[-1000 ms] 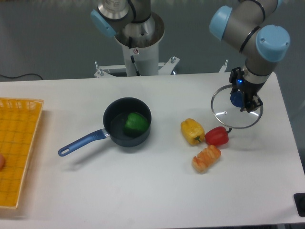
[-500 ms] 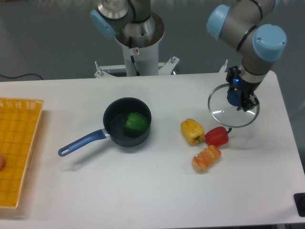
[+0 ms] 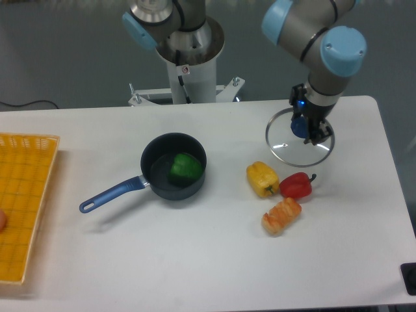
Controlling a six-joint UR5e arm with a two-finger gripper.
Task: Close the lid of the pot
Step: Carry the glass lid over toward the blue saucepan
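Clasping the blue centre knob of the round transparent glass pot lid [image 3: 299,136], the dark two-finger gripper [image 3: 309,127] is seen at the right rear of the white tabletop [image 3: 214,260], its fingers closed on the knob. The lid, edged with a thin metal rim, is held slightly tilted and appears raised off the surface, though contact cannot be ruled out. Just in front of the lid a red bell pepper [image 3: 298,186] is recorded, with a yellow bell pepper [image 3: 262,179] beside it and an orange ridged vegetable-like item [image 3: 281,216] nearer the front. Well apart to the left, the small dark navy round pot [image 3: 173,166] is listed uncovered, its long blue handle pointing front-left, a green pepper [image 3: 185,168] lying inside. A yellow mesh tray [image 3: 23,201] is noted at the left edge.
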